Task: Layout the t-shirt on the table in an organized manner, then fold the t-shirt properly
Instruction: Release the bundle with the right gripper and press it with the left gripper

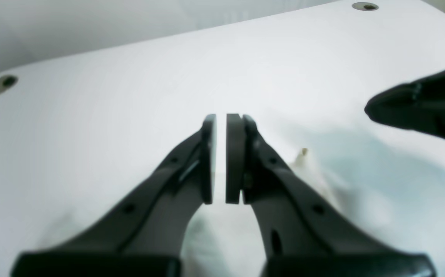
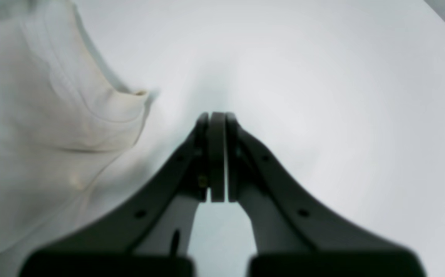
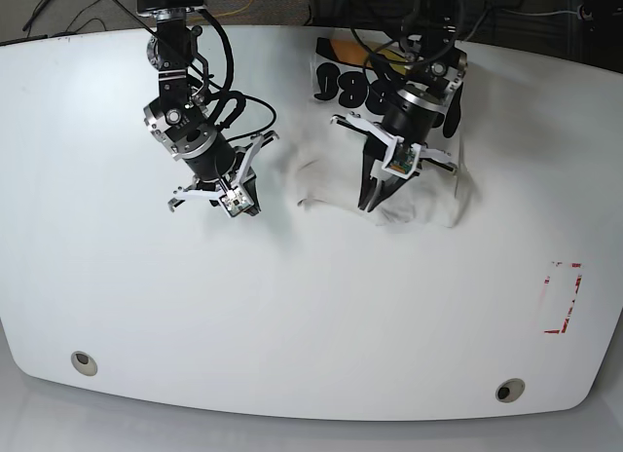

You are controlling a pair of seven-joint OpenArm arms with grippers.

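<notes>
The off-white t-shirt (image 3: 436, 191) lies crumpled at the table's (image 3: 311, 325) far middle, with a strip of black and orange print (image 3: 341, 77) showing at its far end. My left gripper (image 3: 368, 201) points down into the shirt's near edge. In the left wrist view its pads (image 1: 220, 119) stand a thin slit apart with white cloth in it, and the t-shirt (image 1: 322, 181) bunches under and to the right of them. My right gripper (image 3: 243, 207) hangs over bare table left of the shirt, pads pressed together (image 2: 216, 115) and holding nothing. The t-shirt's corner (image 2: 34, 115) lies to its right.
Two metal grommet holes (image 3: 85, 362) (image 3: 506, 390) sit near the front edge. A red tape rectangle (image 3: 562, 296) marks the right side. Cables run behind the table's far edge. A black finger of the right gripper (image 1: 419, 107) shows in the left wrist view.
</notes>
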